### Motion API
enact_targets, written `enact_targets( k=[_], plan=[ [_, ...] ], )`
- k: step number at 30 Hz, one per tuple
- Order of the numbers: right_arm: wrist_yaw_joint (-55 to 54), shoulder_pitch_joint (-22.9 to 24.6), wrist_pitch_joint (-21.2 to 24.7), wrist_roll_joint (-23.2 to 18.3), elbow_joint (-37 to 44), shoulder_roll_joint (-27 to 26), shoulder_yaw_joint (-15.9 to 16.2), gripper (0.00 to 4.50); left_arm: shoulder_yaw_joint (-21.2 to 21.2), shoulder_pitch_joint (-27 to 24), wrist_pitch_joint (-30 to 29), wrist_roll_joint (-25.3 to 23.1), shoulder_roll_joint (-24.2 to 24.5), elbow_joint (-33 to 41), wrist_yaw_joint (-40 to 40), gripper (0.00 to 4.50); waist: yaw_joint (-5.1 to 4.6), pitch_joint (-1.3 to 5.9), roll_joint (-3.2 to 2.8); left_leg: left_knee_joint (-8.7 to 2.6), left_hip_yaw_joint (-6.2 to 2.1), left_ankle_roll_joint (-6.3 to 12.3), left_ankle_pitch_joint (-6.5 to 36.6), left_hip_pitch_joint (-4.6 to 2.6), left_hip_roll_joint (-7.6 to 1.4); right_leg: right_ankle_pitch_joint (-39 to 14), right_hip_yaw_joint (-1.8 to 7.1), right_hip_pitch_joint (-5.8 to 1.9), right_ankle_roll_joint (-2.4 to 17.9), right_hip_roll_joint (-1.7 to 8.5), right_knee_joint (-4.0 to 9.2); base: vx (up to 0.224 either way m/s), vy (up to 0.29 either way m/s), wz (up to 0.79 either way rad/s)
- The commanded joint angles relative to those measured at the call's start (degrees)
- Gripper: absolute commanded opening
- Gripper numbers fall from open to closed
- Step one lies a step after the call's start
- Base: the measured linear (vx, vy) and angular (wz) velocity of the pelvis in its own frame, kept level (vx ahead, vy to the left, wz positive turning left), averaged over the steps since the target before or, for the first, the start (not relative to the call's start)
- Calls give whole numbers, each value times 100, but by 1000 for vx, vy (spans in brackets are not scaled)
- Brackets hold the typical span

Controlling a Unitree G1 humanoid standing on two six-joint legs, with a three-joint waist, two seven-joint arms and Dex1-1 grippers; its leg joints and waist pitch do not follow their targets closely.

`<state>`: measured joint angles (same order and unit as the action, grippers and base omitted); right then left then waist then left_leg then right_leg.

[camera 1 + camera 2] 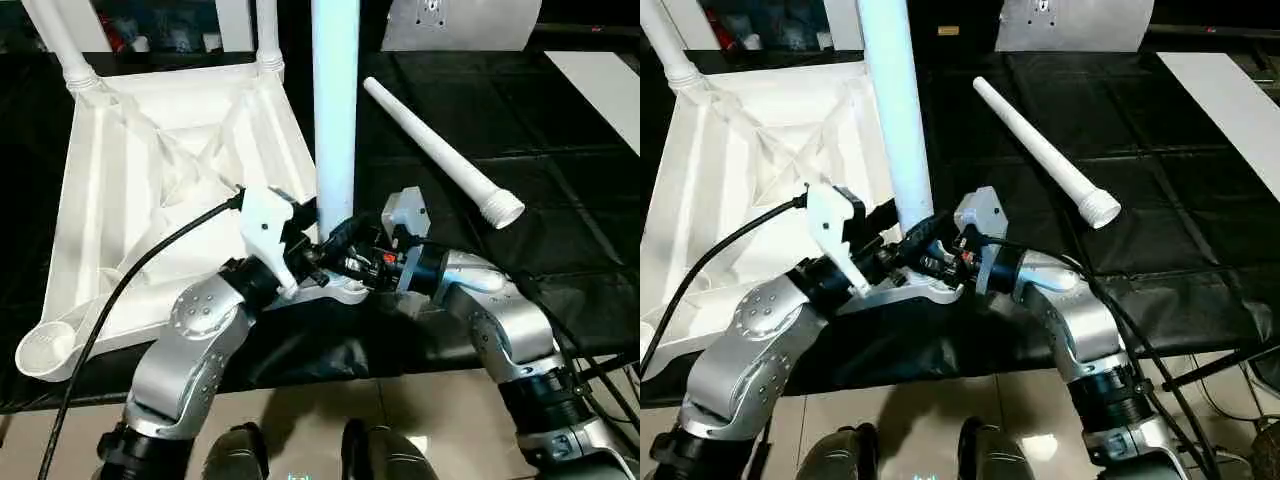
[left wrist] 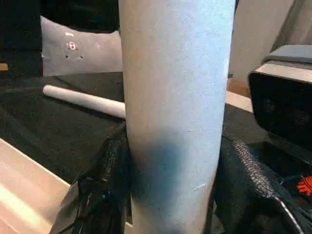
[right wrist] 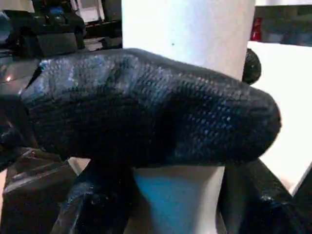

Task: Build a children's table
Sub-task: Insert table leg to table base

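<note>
Silver forearms reach in from the near edge and meet at the upright leg (image 1: 335, 100), the landmark for everything else. Behind and to the robot's left of that leg lies the table top (image 1: 150, 200), upside down on the black-covered worktable (image 1: 560, 240), its X-ribbed underside facing up. Two legs already stand in the far corner sockets, while the near-left socket (image 1: 45, 350) is empty. On the right of the upright leg, well apart, a loose leg (image 1: 440, 150) lies flat on the cloth, its ringed end pointing toward the robot.

At the foot of the upright leg, the left gripper (image 2: 170, 195) has its black fingers on either side of the tube, half spread and pressed against it. The right gripper (image 3: 161, 161) clasps the same tube from the other side, one padded finger (image 3: 146, 112) on either side of it, jaws about half spread and filled by the leg.

The step in hand looks like seating this leg in the near corner socket. Doing it well likely means keeping the tube vertical, both grips firm, and pressing straight down with a slight twist, not levering sideways against the thin plastic corner.
</note>
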<state>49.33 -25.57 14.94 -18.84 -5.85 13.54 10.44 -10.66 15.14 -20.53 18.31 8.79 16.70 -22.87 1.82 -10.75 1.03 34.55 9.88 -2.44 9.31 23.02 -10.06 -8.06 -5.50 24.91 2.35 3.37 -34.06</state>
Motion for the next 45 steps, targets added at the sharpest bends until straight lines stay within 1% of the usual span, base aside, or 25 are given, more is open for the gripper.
enact_targets(
  k=[1,2,3,4,6,8,9,10,11,12,14,16,18,20,21,22,24,26,27,29,30,31,35,39,45],
  plan=[
    [-13,-66,12,-58,-39,-48,-79,199,307,117,-161,-77,5,-33,261,202,-3,492,-16,-390,-137,358,1288,-122,-301,-2370,361,-359,723,497,499,0,0,0],
    [-9,-98,72,-138,-60,-64,-146,234,388,159,-249,0,37,-53,229,202,-8,498,-12,-383,-135,368,1280,-124,-294,-2372,356,-359,734,497,499,0,0,0],
    [-6,-115,86,-161,-63,-59,-171,234,442,187,-304,63,73,-63,206,202,-11,498,-12,-381,-137,369,1248,-113,-289,-2356,356,-371,749,501,493,0,0,0],
    [5,-119,85,-177,-59,-57,-184,269,473,202,-337,116,86,-64,191,202,-5,501,-14,-378,-134,373,1221,-112,-290,-2318,359,-369,746,499,494,0,0,0],
    [64,-143,132,-298,-38,-42,-270,271,643,300,-522,442,138,-69,95,202,-4,518,-22,-372,-130,375,1171,-114,-286,-2185,354,-374,799,486,470,0,0,0],
    [160,-147,205,-392,4,-7,-300,282,729,359,-611,602,143,-69,48,202,-5,525,-28,-369,-130,398,1129,-121,-285,-2067,352,-375,831,479,456,0,0,0],
    [218,-143,254,-442,46,27,-308,298,792,398,-690,691,136,-71,36,202,6,528,-32,-365,-126,421,1109,-126,-285,-2010,353,-382,870,478,451,0,0,0],
    [252,-138,288,-478,82,58,-323,298,844,438,-751,762,141,-84,12,202,8,526,-33,-365,-125,433,1096,-123,-292,-1984,355,-378,885,479,450,0,0,0],
    [346,-142,344,-550,119,111,-352,319,929,508,-866,884,160,-126,-73,202,12,550,-34,-359,-123,448,1054,-124,-292,-1912,354,-391,918,474,434,0,0,0],
    [449,-154,394,-630,147,173,-399,328,992,574,-976,1004,204,-174,-211,202,33,549,-41,-357,-114,474,1025,-149,-295,-1868,359,-370,948,473,436,0,0,0],
    [473,-159,410,-658,163,198,-422,340,1000,591,-1007,1047,234,-183,-267,202,47,545,-35,-364,-123,490,1009,-127,-300,-1852,354,-386,964,479,426,0,0,0],
    [551,-194,596,-838,224,288,-535,364,1027,635,-1163,1245,328,-192,-452,202,49,548,-31,-362,-125,482,1003,-127,-295,-1868,356,-397,964,492,421,0,0,0],
    [601,-287,866,-1101,240,404,-736,368,1066,706,-1415,1572,495,-207,-791,202,55,558,-32,-355,-117,486,947,-126,-279,-1897,360,-403,996,488,415,0,0,0],
    [600,-364,989,-1228,192,462,-869,395,1079,743,-1594,1788,606,-209,-1031,202,56,561,-37,-351,-114,465,933,-131,-278,-1911,357,-399,1004,483,414,0,0,0],
    [637,-413,1101,-1333,162,521,-952,395,1087,775,-1673,1900,679,-221,-1189,202,57,553,-37,-351,-110,458,947,-138,-268,-1967,352,-395,998,477,427,0,0,0],
    [680,-452,1216,-1425,141,572,-1026,413,1115,812,-1769,2013,729,-235,-1315,202,58,552,-43,-353,-111,451,949,-141,-276,-1962,350,-393,989,472,429,0,0,0],
    [828,-534,1523,-1668,94,724,-1173,413,1168,915,-1934,2241,852,-288,-1633,202,58,577,-47,-342,-112,454,934,-142,-268,-1930,350,-416,1017,478,417,0,0,0],
    [1035,-581,1787,-1898,89,893,-1266,437,1178,1001,-2014,2386,980,-324,-1938,202,73,587,-47,-340,-111,465,857,-150,-260,-1886,345,-422,1031,470,414,0,0,0],
    [1233,-585,1994,-2039,148,1055,-1254,446,1145,1051,-2032,2445,1079,-334,-2117,202,84,601,-51,-334,-111,469,804,-142,-270,-1786,349,-431,1066,474,394,0,0,0],
    [1404,-612,2150,-2091,193,1206,-1218,446,1089,1120,-2048,2493,1182,-351,-2314,202,98,606,-49,-332,-106,511,737,-141,-279,-1622,357,-428,1113,470,377,0,0,0],
    [1411,-616,2163,-2090,203,1217,-1220,446,1082,1132,-2062,2517,1200,-351,-2346,202,108,617,-54,-324,-100,519,706,-136,-274,-1581,356,-433,1137,473,367,0,0,0],
    [1431,-618,2167,-2074,210,1234,-1207,446,1078,1149,-2074,2536,1208,-356,-2367,202,109,612,-42,-326,-98,517,713,-126,-272,-1607,355,-435,1149,479,369,0,0,0],
    [1536,-625,2155,-2031,215,1289,-1135,446,1059,1210,-2092,2559,1224,-388,-2428,202,123,616,-38,-321,-98,469,742,-129,-275,-1743,350,-440,1115,485,384,0,0,0],
    [1840,-577,2353,-2039,333,1506,-879,446,1022,1306,-2108,2564,1264,-464,-2601,202,140,615,-35,-324,-104,441,751,-136,-275,-1812,348,-441,1059,470,390,0,0,0],
    [1953,-577,2411,-1951,439,1525,-702,446,869,1314,-1990,2426,1280,-369,-2667,202,165,618,-34,-326,-107,420,780,-145,-293,-1859,352,-425,1050,484,388,0,0,0]
  ],
)
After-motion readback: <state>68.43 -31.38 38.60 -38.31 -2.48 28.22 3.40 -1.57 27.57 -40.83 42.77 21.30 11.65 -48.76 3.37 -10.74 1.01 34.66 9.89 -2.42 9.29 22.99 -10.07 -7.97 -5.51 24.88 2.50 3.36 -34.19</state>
